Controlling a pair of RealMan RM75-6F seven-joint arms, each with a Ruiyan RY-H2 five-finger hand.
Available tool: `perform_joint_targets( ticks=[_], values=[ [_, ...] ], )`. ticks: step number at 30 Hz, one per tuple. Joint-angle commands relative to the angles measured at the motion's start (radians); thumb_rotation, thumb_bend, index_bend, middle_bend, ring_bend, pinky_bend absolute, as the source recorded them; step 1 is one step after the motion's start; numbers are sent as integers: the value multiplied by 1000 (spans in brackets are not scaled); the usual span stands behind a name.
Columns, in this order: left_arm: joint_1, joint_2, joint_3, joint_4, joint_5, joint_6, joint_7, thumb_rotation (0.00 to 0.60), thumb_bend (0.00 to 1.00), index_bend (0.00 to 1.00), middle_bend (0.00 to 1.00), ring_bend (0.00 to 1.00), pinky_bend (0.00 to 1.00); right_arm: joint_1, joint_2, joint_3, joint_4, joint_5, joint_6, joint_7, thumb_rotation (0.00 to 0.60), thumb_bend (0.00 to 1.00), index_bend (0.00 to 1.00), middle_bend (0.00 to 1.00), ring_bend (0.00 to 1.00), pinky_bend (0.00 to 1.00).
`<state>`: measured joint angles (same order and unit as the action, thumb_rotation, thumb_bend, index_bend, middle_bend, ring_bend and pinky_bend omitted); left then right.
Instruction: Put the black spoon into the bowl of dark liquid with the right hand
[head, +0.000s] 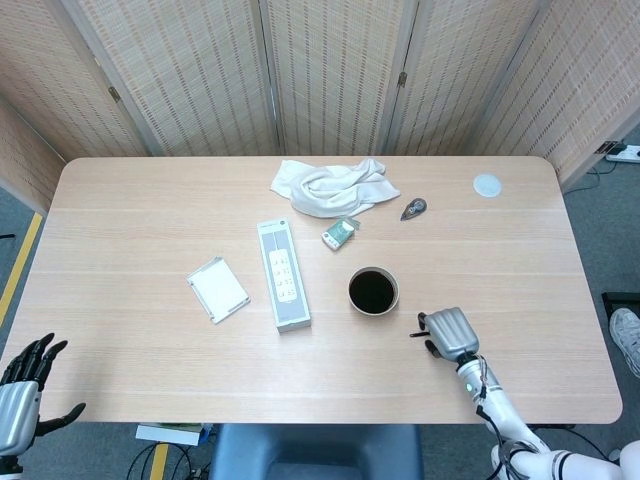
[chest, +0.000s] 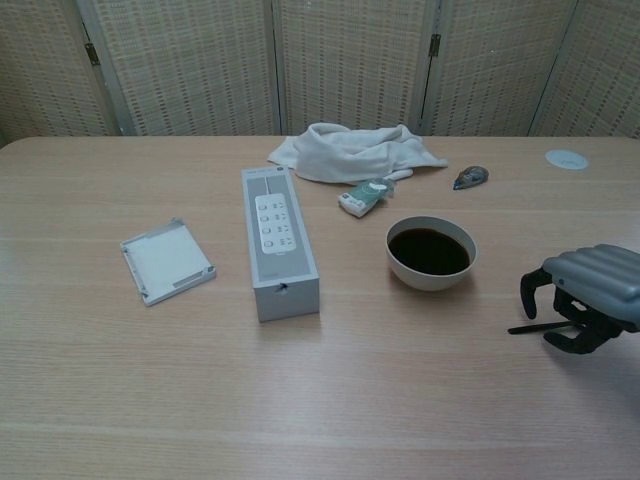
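The black spoon (chest: 527, 327) lies flat on the table, only its thin handle end showing left of my right hand (chest: 585, 295). That hand arches over the rest of the spoon with fingers curled down; whether it grips the spoon is unclear. In the head view the right hand (head: 452, 332) sits just right of and nearer than the white bowl of dark liquid (head: 373, 291), with the spoon's handle tip (head: 416, 334) poking out toward the bowl (chest: 431, 252). My left hand (head: 25, 392) hangs off the table's near left corner, fingers spread, holding nothing.
A white power strip box (head: 284, 275) lies left of the bowl, with a small white square lid (head: 217, 289) to its left. At the back are a white cloth (head: 330, 186), a green packet (head: 340, 233), a small grey item (head: 414, 209) and a white disc (head: 487, 184).
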<state>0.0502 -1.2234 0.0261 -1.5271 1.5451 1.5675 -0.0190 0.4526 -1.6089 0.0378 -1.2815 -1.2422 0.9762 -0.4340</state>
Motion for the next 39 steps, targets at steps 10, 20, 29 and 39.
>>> perform_joint_targets(
  ticks=[10, 20, 29, 39],
  values=[
    [3, -1, 0, 8, -3, 1, -7, 600, 170, 146, 74, 86, 162, 17, -16, 1, 21, 28, -21, -40, 600, 298, 495, 921, 1000, 1000],
    [5, 0, -2, 9, -5, 3, -8, 600, 170, 147, 75, 86, 162, 26, -23, -1, 35, 32, -30, -45, 600, 319, 504, 921, 1000, 1000],
    [5, 0, -2, 10, -8, -1, -7, 600, 170, 147, 75, 86, 162, 30, -33, -6, 51, 32, -37, -45, 600, 320, 518, 922, 1000, 1000],
    [7, -3, -1, 17, -11, -4, -9, 600, 171, 146, 74, 86, 162, 32, -43, -8, 71, 30, -42, -32, 600, 334, 549, 926, 1000, 1000]
  ],
)
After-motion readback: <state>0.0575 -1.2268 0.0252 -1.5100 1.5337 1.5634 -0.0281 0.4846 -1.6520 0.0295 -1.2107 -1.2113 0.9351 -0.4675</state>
